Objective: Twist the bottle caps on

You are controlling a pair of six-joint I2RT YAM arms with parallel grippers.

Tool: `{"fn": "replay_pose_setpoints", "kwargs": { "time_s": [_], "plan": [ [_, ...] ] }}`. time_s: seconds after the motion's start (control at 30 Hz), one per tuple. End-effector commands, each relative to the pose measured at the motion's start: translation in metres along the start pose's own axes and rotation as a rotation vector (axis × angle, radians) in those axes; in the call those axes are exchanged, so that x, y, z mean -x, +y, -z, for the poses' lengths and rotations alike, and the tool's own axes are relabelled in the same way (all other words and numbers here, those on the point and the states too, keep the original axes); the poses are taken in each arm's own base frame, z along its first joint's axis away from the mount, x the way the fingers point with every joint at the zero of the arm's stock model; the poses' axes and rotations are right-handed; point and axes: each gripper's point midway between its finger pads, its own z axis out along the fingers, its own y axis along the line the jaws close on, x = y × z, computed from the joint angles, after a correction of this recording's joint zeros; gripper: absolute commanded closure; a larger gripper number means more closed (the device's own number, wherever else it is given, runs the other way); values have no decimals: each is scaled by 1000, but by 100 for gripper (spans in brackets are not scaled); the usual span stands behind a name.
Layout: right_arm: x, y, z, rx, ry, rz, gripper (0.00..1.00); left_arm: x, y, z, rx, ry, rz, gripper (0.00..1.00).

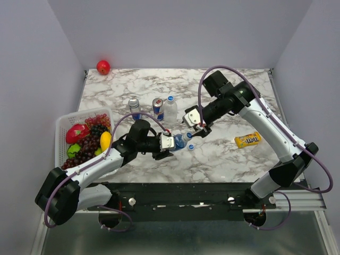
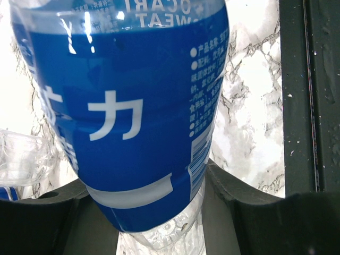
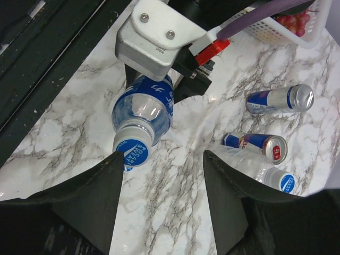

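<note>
My left gripper [image 1: 172,142] is shut on the blue-labelled bottle [image 1: 179,140] and holds it tilted over the marble table. The label fills the left wrist view [image 2: 133,106], with dark fingers [image 2: 249,212] on either side. In the right wrist view the bottle [image 3: 146,106] has a blue cap [image 3: 133,152] on its neck. My right gripper [image 1: 194,125] is open and empty. Its left finger [image 3: 101,196] is just beside that cap. A loose blue cap [image 1: 190,146] lies on the table below it. An unlabelled capped bottle [image 1: 170,110] stands behind and also shows in the right wrist view [image 3: 249,164].
Two blue-and-silver drink cans [image 1: 134,106] [image 1: 158,108] stand beside the unlabelled bottle. A white basket [image 1: 61,127] of fruit sits at the left. A yellow candy packet [image 1: 247,139] lies at the right. A red apple [image 1: 103,67] is at the far left corner.
</note>
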Motion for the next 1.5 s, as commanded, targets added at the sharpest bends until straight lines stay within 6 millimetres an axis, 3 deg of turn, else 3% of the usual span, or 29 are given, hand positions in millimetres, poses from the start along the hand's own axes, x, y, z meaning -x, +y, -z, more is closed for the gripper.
{"fn": "replay_pose_setpoints", "kwargs": {
  "time_s": [0.0, 0.43, 0.7, 1.23, 1.33, 1.47],
  "plan": [
    [0, 49, 5, 135, 29, -84, 33, 9, 6, 3, 9, -18, -31, 100],
    [-2, 62, -3, 180, 32, -82, 36, 8, 12, 5, 35, -15, -29, 100],
    [-5, 58, -8, 192, 42, -108, 54, 8, 14, 5, 40, -15, -32, 100],
    [-11, 61, -16, 222, 52, -134, 59, 13, 23, 6, 78, -28, -64, 100],
    [-14, 62, -18, 233, 56, -156, 68, 14, 28, 7, 103, -30, -43, 100],
    [-18, 60, -22, 230, 67, -247, 100, 17, 46, 12, 197, -64, 51, 100]
  ]
}}
